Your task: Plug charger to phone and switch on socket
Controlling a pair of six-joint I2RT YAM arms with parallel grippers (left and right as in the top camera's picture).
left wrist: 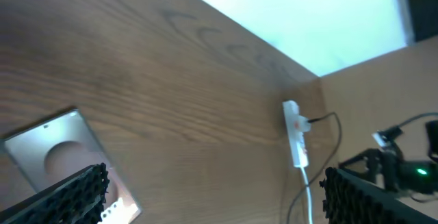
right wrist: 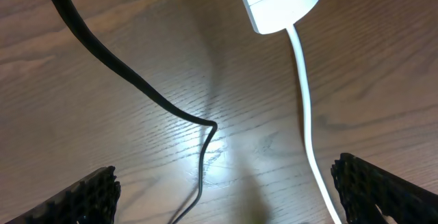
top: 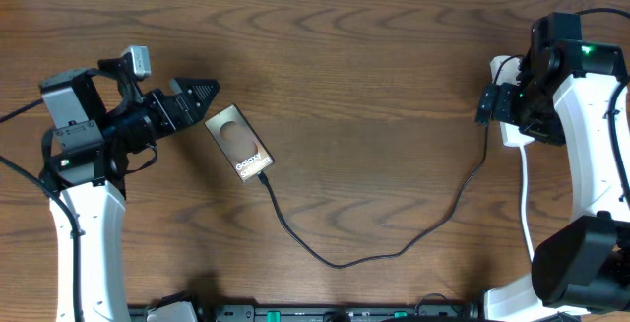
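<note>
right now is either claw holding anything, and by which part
Nothing is held. The left claw is open near the phone; the right claw is open above the charger cable and the socket's white cord, gripping neither.

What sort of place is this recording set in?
Likely a robot manipulation test bench: a wood-grain table, the left arm and right arm mounted at its near edge, and a phone, charger and power strip laid out.
</note>
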